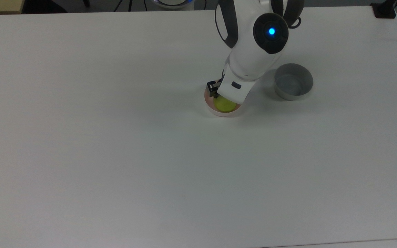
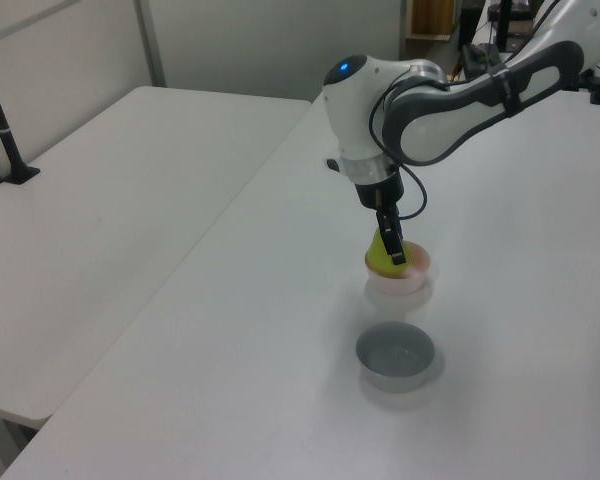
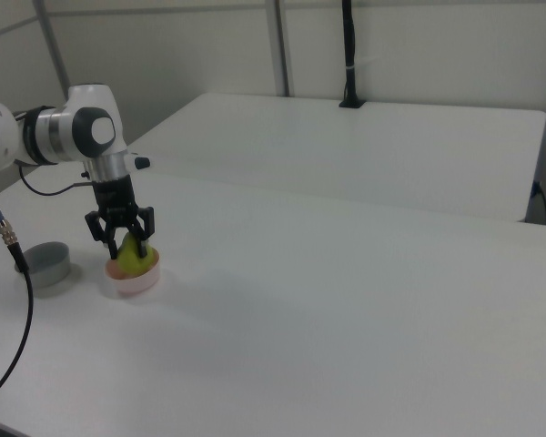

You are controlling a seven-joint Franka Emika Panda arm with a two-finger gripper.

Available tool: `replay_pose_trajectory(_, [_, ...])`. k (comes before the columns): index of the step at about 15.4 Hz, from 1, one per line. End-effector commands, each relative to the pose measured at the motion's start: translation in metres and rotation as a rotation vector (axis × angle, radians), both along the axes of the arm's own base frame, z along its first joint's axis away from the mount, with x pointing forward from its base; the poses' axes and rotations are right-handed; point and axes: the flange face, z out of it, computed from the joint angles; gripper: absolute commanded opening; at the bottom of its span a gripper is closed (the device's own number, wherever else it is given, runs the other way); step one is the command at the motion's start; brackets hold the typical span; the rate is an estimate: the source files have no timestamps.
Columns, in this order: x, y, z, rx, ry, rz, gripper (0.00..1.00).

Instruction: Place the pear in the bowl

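Observation:
The yellow-green pear [image 1: 225, 104] sits low inside the pale pink bowl [image 1: 215, 111], with its top still above the rim. My gripper [image 1: 219, 96] reaches straight down into the bowl, its dark fingers on either side of the pear and shut on it. In the left view the pear [image 2: 380, 258] shows at the bowl's [image 2: 400, 292] far rim, under the gripper [image 2: 392, 250]. The right view has the gripper [image 3: 123, 241] straddling the pear [image 3: 129, 257] over the bowl [image 3: 132, 284]. The white wrist hides part of the bowl in the top view.
A grey bowl [image 1: 293, 82] of similar size stands on the white table just to the pink bowl's right in the top view, close to the arm's wrist. In the left view the grey bowl [image 2: 395, 355] is nearer the camera. A second table stands beside this one.

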Motion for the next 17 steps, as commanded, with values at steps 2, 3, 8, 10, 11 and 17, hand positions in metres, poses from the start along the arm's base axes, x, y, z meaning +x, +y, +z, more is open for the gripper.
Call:
replay_pose_trajectory(2, [-0.005, 0.013, -0.014, -0.044, -0.023, 0.019, 0.75])
replay_pose_trajectory(3, [-0.004, 0.012, -0.014, -0.046, -0.025, 0.005, 0.94])
replay_pose_trajectory(8, [-0.003, 0.009, 0.003, -0.043, -0.047, -0.017, 1.0])
replay_pose_trajectory(10, [-0.001, 0.0, 0.019, -0.039, -0.066, -0.032, 1.0])
replay_pose_trajectory(11, [-0.001, -0.003, 0.032, -0.033, -0.085, -0.037, 1.0])
replay_pose_trajectory(17, [0.011, -0.11, 0.106, -0.012, -0.148, -0.174, 1.0])
